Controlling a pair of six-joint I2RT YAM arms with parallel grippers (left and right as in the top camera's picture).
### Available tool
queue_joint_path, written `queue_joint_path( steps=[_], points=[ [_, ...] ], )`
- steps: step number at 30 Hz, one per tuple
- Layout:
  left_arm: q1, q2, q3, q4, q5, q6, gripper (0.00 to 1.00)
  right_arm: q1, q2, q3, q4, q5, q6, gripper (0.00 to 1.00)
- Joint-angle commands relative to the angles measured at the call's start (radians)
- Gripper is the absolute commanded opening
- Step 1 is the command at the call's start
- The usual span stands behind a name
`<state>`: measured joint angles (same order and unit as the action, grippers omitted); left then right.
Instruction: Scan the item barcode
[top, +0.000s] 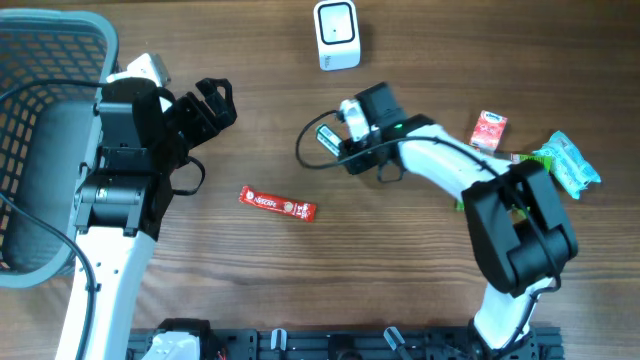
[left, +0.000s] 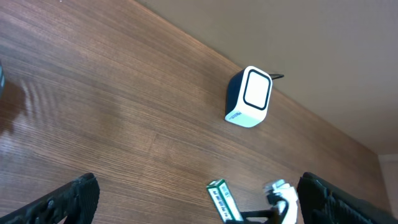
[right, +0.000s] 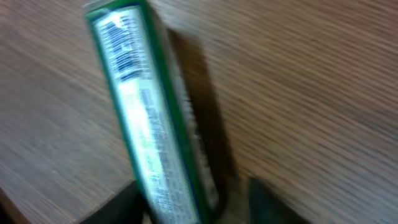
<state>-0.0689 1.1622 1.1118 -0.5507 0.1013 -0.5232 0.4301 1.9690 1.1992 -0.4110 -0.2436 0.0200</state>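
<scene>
Left gripper: spread wide, empty, over bare desk.
Box: slim green carton, near the scanner and on its near side, between the right gripper's fingers; barcode at one end of a narrow face.
Handling: probably light, stiff card, easily crushed; smooth, so apt to pivot if pinched at an end.
Hold: best across the broad faces near the middle, clear of the barcode.
Scanner: white, at the far edge.
Right gripper: fingers either side of the box, partly closed; clamped or not, cannot tell through blur.
</scene>
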Motion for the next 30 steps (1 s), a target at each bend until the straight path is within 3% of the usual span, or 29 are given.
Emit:
queue_joint_path(
  steps=[1, 5, 9, 13, 20, 21, 30],
  points=[
    [0.006, 0.003, 0.001, 0.003, -0.003, 0.023, 1.00, -0.033, 0.011, 0.003, -0.022, -0.066, 0.015, 0.58],
    [0.006, 0.003, 0.001, 0.003, -0.003, 0.022, 1.00, -0.049, 0.012, 0.003, -0.046, -0.065, 0.011, 0.59],
    [0.006, 0.003, 0.001, 0.003, -0.003, 0.022, 1.00, -0.049, 0.012, 0.003, -0.048, -0.065, 0.010, 0.49],
    [0.006, 0.003, 0.001, 0.003, -0.003, 0.022, 1.00, -0.049, 0.013, 0.003, -0.051, -0.065, 0.010, 0.48],
    [0.006, 0.003, 0.001, 0.003, -0.003, 0.022, 1.00, -0.049, 0.047, 0.003, -0.050, -0.065, 0.010, 0.16],
    [0.006, 0.003, 0.001, 0.003, -0.003, 0.022, 1.00, -0.049, 0.051, 0.003, -0.050, -0.065, 0.010, 0.05],
    [0.006, 0.003, 0.001, 0.003, -0.003, 0.022, 1.00, -0.045, 0.022, 0.003, -0.287, -0.112, -0.021, 0.05]
  ],
)
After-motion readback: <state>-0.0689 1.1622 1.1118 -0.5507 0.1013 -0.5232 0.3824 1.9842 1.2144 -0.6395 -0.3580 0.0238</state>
